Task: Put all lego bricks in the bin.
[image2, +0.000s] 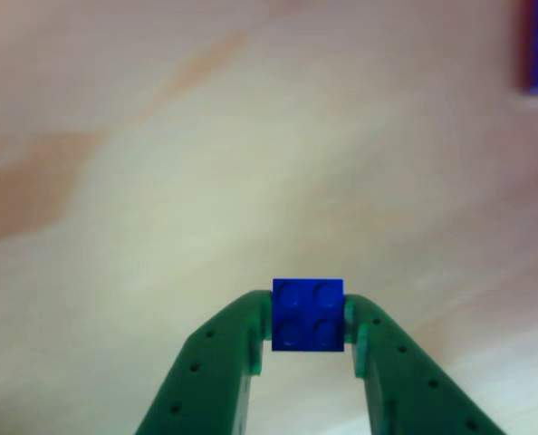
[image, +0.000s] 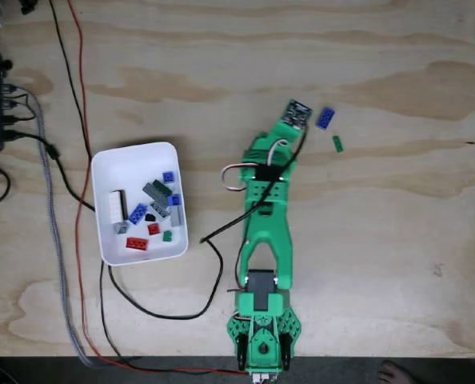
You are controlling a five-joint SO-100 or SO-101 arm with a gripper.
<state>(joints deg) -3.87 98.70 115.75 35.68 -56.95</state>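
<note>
Fixed view, left to right: white bin (image: 109,172) sits left of center, w/ approx ten bricks inside (white, grey, blue, red, green), hard to count exactly. Green arm (image: 265,232) runs up from the bottom edge, tip at upper center-right. Just right of the tip on the table: one blue brick (image: 325,118), one small green brick (image: 337,144) below it, so two loose.

Other view: gripper (image2: 307,337) is closed narrow on a small blue 2x2 brick (image2: 308,314), pinched on its left and right sides, studs facing the cam. Another blue piece is blurred at the upper right corner.

Key relation: bin lies well left and lower in frame from the gripper; I judge the carry goes that way.
</note>
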